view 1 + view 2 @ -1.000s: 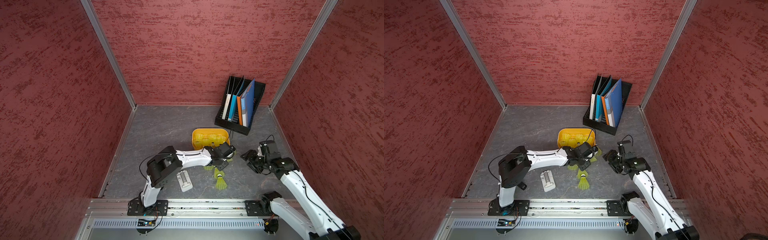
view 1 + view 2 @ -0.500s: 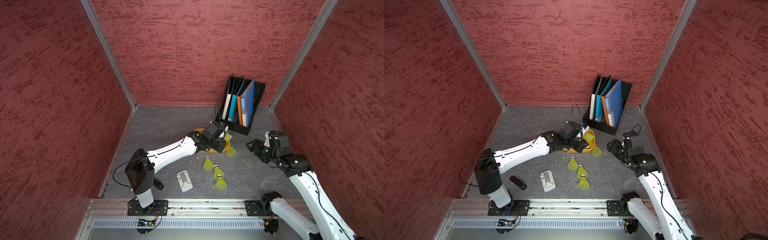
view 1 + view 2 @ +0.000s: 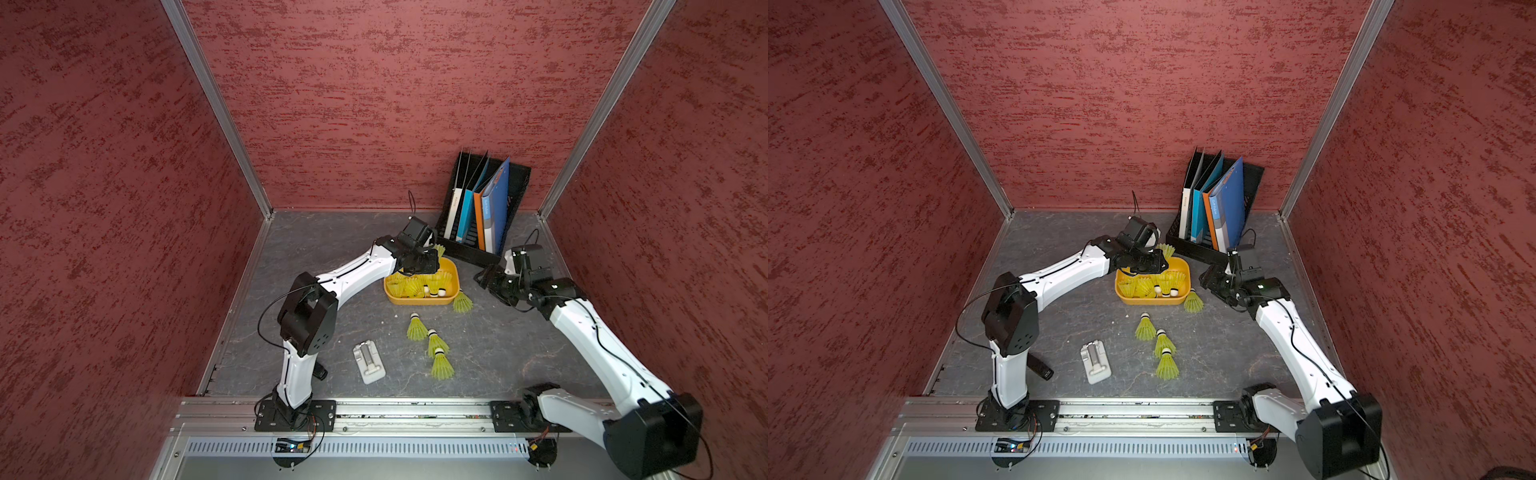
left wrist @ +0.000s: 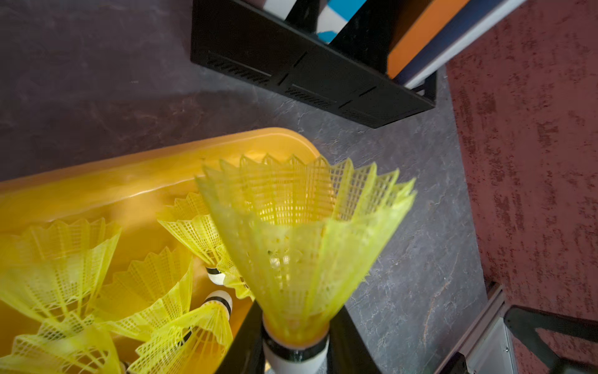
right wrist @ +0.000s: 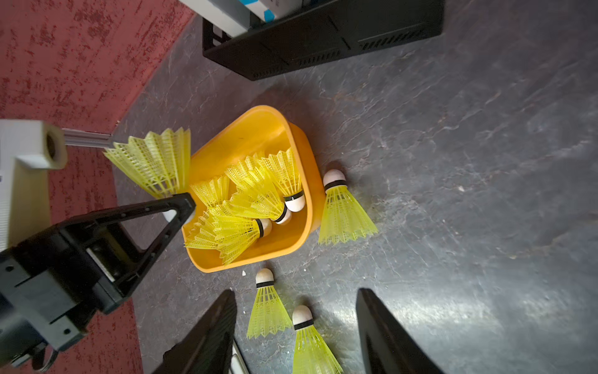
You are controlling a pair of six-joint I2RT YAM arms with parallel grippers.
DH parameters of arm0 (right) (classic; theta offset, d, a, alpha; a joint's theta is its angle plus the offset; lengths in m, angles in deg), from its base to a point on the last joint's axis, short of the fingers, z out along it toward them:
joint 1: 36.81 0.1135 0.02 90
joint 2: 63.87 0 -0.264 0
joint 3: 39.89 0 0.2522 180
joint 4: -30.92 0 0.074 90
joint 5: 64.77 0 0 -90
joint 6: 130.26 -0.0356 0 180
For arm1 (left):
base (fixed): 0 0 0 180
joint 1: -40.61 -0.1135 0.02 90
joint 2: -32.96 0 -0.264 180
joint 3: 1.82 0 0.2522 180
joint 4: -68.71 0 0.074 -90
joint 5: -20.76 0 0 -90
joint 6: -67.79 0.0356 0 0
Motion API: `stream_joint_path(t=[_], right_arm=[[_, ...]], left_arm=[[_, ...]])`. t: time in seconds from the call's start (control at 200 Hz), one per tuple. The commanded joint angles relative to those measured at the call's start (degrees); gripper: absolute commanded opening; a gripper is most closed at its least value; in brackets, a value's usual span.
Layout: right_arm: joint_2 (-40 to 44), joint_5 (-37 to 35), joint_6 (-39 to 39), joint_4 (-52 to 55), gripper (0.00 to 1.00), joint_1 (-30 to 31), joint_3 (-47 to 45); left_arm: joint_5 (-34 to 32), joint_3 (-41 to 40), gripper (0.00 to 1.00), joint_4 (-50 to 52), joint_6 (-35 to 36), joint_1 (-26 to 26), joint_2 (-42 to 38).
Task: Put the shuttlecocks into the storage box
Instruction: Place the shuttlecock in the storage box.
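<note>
Red-brown textured walls close round a dark grey, veined tabletop [image 3: 332, 257], with a black file rack [image 3: 469, 249] of folders in the far corner. Just in front of the rack sits the storage box [image 3: 415, 300]. Several shuttlecocks [image 3: 419, 286] already lie in it in a jumble, skirts overlapping.

By my reckoning the job is a little over half done. Four are outside the box. One [image 3: 462, 301] stands right against the box's near wall on my right side, close enough that it may be touching. Three more [image 3: 415, 329] [image 3: 436, 344] [image 3: 441, 366] sit in a loose row on the table nearer my bases.

Another shuttlecock [image 4: 301, 246] is in my left gripper [image 4: 296, 349]. My left fingers [image 4: 346, 343] are clamped on its white cork tip and black band, one on each side. Its mesh skirt fans out away from me over the box's far corner, next to the rack. It is above the rim, not down among the others, so I judge this one is about to be dropped but is not yet delivered.

My right gripper [image 5: 296, 336] hangs off to the right of the box, near the rack's end. Its fingers [image 5: 210, 330] are spread apart with nothing between them and touch nothing. Two of the loose ones show on the table beyond them.
</note>
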Motion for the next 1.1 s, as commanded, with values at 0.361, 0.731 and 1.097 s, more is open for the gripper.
stream_joint_path(t=[0.361,0.731,1.097], right_arm=[[-9.75,6.20,4.85,-4.07,0.62,0.30,5.05],[-9.77,6.01,4.49,-4.22,0.62,0.29,4.74],[-9.90,5.93,4.25,-4.46,0.62,0.33,4.27]], left_arm=[[0.16,4.50,0.01,-2.72,-5.65,-0.85,6.18],[-0.25,5.14,0.01,-0.49,-5.69,-0.50,7.88],[0.24,4.50,0.02,-0.24,-5.79,0.15,8.06]])
